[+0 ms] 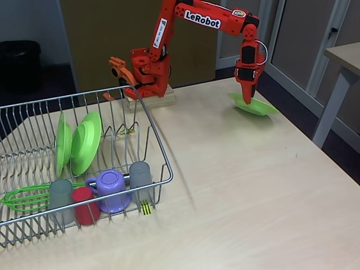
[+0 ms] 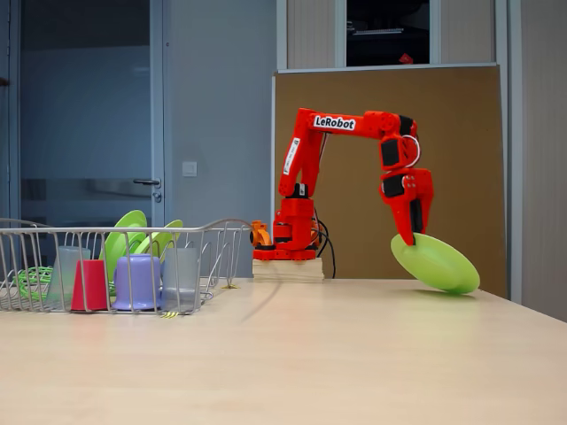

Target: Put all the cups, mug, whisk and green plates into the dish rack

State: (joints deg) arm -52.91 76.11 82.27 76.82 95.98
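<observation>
Clamped on the rim of 1 green plate [image 2: 436, 262], the gripper [image 1: 248, 99] was seen holding it tilted and lifted off the table [image 1: 236, 185] at the far right (underside shown in a fixed view). 2 green plates [image 1: 79, 142] stood upright in the dish rack [image 1: 160, 163], with the whisk [image 1: 22, 198], 2 grey cups [image 1: 61, 198], the red cup [image 1: 85, 207] and the mug [image 1: 111, 190] inside it

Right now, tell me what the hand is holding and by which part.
The hand holds a green plate by its rim, at the upper edge; the plate hangs tilted, lifted off the table.
</observation>
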